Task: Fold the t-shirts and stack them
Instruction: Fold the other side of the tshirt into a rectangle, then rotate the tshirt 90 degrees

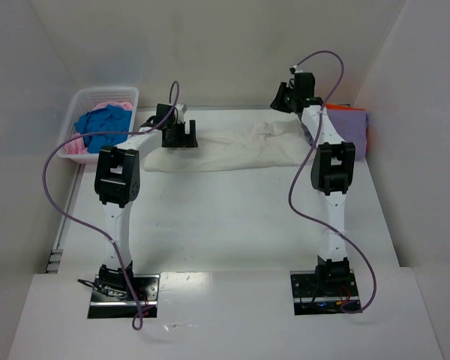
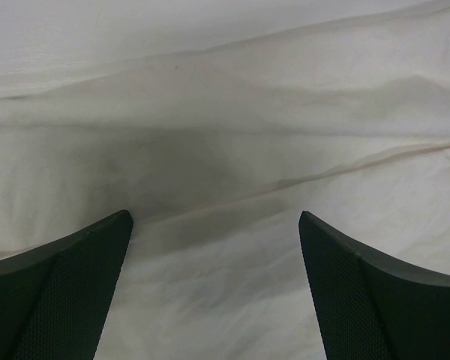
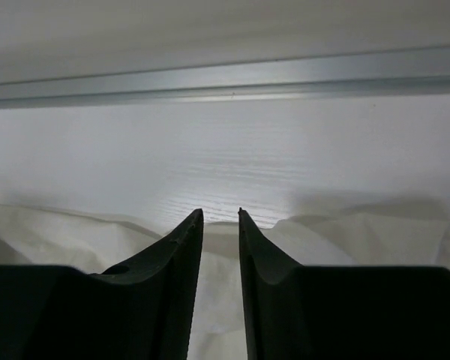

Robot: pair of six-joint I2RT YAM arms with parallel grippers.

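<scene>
You're hovering the left gripper (image 2: 216, 217), jaws spread, over the cream shirt (image 1: 232, 150) lying just right of the basket (image 1: 82, 101), w/ the right gripper (image 3: 219, 214) raised empty above its end farthest from the basket; it's looking soft, light and floppy, so be grabbing corners.

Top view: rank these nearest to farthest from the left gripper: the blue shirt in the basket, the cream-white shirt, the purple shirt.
1. cream-white shirt: mid-table, directly under the left gripper.
2. blue shirt: in the basket, off to the gripper's left.
3. purple shirt: far right corner of the table.
</scene>
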